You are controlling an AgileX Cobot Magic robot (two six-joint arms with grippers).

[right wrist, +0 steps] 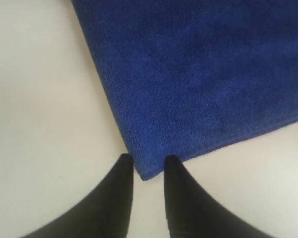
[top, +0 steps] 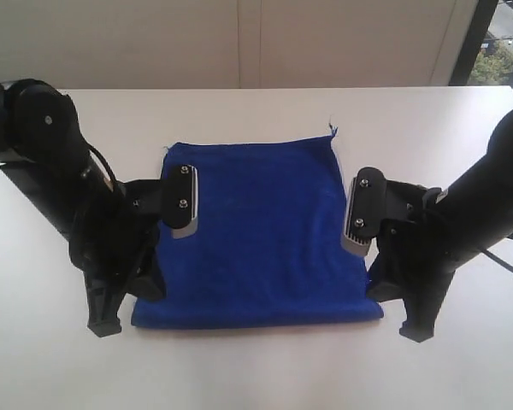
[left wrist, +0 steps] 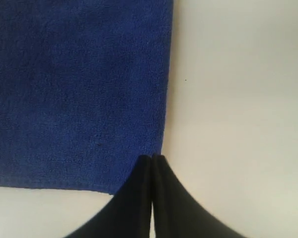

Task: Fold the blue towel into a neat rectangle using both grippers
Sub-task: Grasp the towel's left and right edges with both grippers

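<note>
Blue and fleecy, the blue towel [top: 256,235] lay flat on the white tabletop [top: 256,376] between the two arms. At its near left corner the left jaws were pressed shut, fingertips [left wrist: 143,173] over the side hem. Whether they had caught any cloth could not be told, so a lift there might have come up empty. At the near right corner the right jaws stood apart, hovering over the corner without gripping it. An uneven lift would likely have skewed the fold.
</note>
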